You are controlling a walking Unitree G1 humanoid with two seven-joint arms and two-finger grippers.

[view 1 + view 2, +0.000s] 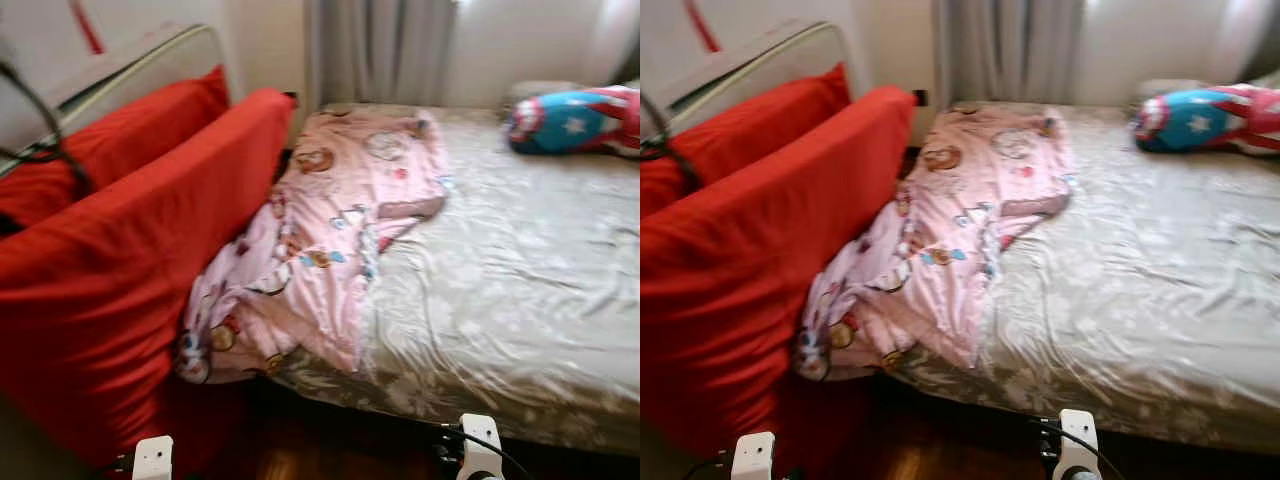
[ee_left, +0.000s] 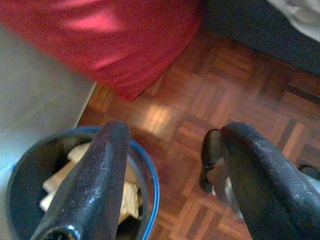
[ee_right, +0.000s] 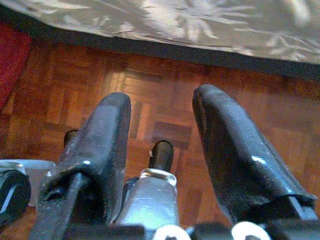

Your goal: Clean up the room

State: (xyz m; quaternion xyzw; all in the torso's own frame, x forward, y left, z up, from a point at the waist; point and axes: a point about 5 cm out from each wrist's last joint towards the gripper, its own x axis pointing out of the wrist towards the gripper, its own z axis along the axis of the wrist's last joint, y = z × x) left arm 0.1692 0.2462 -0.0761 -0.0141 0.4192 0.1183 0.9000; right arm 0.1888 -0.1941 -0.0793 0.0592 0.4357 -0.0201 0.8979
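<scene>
Bedroom with parquet floor (image 3: 150,75): a bed (image 1: 520,300) in a pale floral sheet stands before me, and a pink cartoon-print blanket (image 1: 330,240) lies crumpled along its left edge, one end spilling off the near left corner against a big red cushion (image 1: 130,270). A blue and red plush pillow (image 1: 575,120) sits at the far right corner. Both arms hang low. My left jaws (image 2: 170,175) are wide and empty above a blue-rimmed bin (image 2: 150,175) with paper in it; my right jaws (image 3: 160,145) are wide and empty over bare floor by the bed's edge. The head views are blurred, so I may misjudge my reach. Grabbing the blanket by its hanging end could drag it onto the floor, and a careless left swing might tip the bin.
</scene>
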